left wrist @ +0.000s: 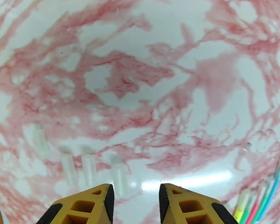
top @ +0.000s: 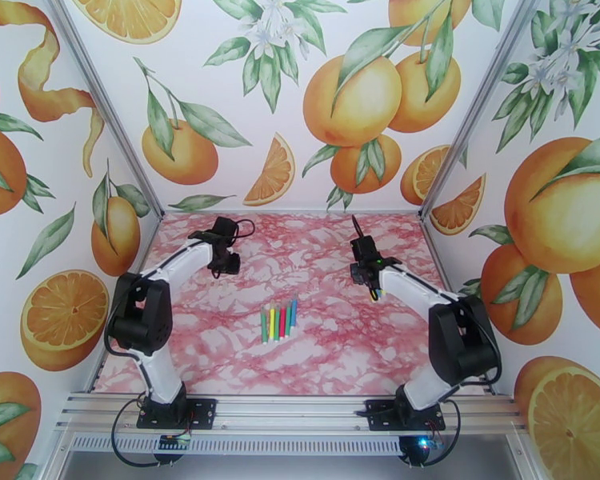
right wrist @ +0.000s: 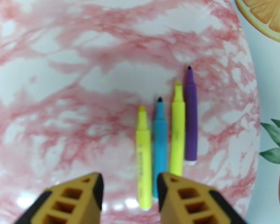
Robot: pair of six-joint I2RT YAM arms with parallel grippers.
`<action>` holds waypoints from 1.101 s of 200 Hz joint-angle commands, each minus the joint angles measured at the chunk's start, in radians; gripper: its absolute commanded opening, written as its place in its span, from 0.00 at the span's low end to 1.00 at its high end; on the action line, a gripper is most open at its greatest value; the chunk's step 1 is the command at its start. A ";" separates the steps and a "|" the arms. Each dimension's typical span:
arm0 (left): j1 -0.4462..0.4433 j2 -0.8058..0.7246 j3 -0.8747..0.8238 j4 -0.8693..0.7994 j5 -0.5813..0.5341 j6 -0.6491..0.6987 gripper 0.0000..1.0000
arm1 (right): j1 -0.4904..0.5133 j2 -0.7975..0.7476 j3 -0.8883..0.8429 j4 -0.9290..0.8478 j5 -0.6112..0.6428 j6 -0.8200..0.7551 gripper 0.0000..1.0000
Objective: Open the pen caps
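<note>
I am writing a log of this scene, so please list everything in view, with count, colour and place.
row of pens: about six, green, yellow, red, blue; mid table, side by side
bare pens: four, two yellow, one blue, one purple; side by side near a wall, tips showing
caps: four, clear; lying loose on the table ahead of the left jaws
table: one, pink and white marble
walls: white with orange-fruit print; around the table
arms: two, white and black; left arm, right arm, bases at the near edge
jaws: two pairs, yellow and black; both open, holding nothing
</note>
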 commanded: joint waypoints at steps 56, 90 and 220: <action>0.002 -0.216 -0.210 0.311 0.268 -0.016 0.69 | 0.097 -0.118 -0.072 0.067 -0.267 0.091 0.46; 0.003 -0.248 -0.247 0.376 0.331 -0.016 0.71 | 0.206 -0.071 -0.045 0.076 -0.289 0.129 0.47; 0.006 -0.392 -0.380 0.476 0.209 0.007 0.74 | 0.446 0.104 0.003 0.102 -0.360 0.261 0.47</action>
